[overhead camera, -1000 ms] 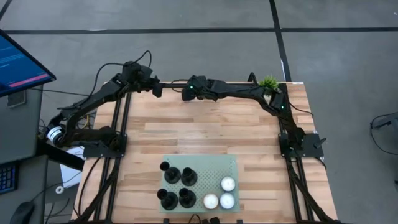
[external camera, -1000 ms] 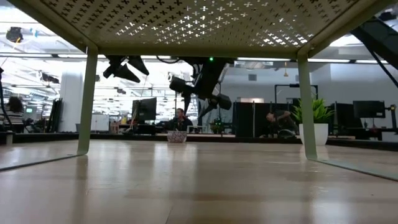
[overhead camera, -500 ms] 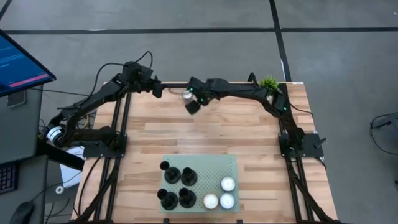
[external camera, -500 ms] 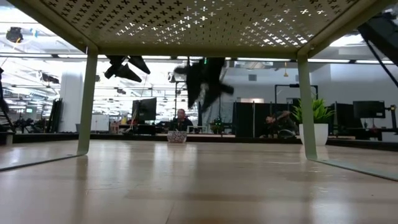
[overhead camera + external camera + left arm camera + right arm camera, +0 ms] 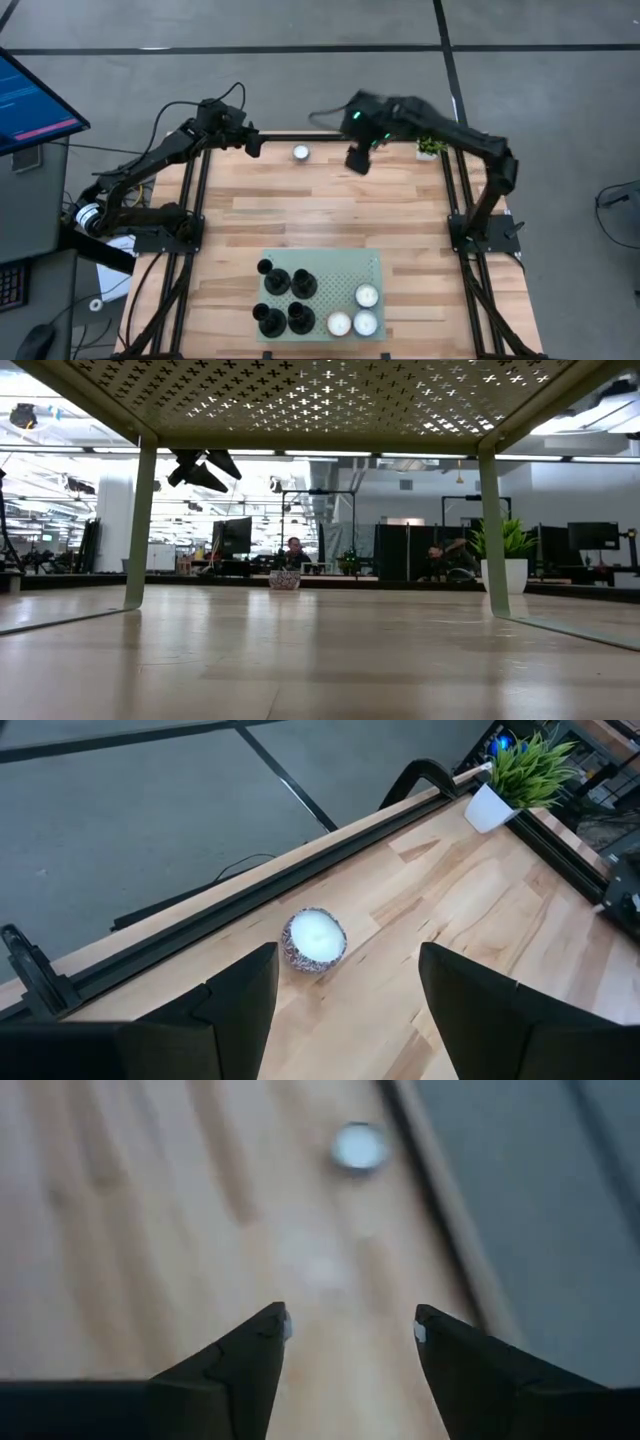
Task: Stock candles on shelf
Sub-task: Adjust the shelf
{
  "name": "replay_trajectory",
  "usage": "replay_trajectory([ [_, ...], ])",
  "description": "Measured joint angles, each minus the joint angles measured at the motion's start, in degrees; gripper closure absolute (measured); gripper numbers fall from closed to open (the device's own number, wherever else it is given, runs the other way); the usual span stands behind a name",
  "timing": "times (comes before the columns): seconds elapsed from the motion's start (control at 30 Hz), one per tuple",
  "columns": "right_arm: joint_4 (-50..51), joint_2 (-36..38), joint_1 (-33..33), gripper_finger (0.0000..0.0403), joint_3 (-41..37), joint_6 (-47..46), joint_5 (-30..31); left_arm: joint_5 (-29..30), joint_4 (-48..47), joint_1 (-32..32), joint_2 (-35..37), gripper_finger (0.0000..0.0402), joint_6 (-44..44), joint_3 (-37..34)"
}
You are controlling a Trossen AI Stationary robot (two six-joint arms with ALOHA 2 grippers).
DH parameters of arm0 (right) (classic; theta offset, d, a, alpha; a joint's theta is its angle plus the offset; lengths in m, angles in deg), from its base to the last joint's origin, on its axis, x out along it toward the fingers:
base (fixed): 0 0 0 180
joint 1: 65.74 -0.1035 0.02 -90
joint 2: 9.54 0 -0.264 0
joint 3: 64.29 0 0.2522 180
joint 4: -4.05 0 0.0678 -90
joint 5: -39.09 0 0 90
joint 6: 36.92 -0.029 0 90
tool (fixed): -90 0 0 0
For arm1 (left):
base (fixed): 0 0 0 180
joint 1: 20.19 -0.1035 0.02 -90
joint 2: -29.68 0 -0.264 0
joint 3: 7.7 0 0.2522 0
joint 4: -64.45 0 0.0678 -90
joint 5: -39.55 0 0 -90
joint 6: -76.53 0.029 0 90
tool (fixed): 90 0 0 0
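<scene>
overall light: bright and even in every view, no hard shadows on the table (image 5: 330, 215).
high view: sharp across most of the frame; the right arm (image 5: 400, 115) in the upper middle is smeared by motion blur, with a small green glow on it.
low view: backlit; the shelf (image 5: 320, 390) across the top is dark underneath, with bright points showing through its holes. Ceiling strip lights glow in the room behind. The tabletop in the lower half has a soft sheen and is out of focus.
left wrist view: crisp; the candle (image 5: 314, 939) casts a faint shadow.
right wrist view: blurred throughout; the candle (image 5: 359, 1146) is a pale smudge.
</scene>
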Motion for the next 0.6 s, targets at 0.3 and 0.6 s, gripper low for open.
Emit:
replay_trajectory([
  [0.3, -6.4, 2.0, 15.0, 0.0200, -0.1, 19.9, -8.5, 0.4, 0.2, 0.0, 0.0, 0.0158, -6.4, 0.0],
  [0.6, -20.0, -5.0, 26.6, 0.0198, -0.1, 21.9, -22.9, 4.3, 0.6, 0.1, 0.0, 0.0158, -18.8, 0.0],
])
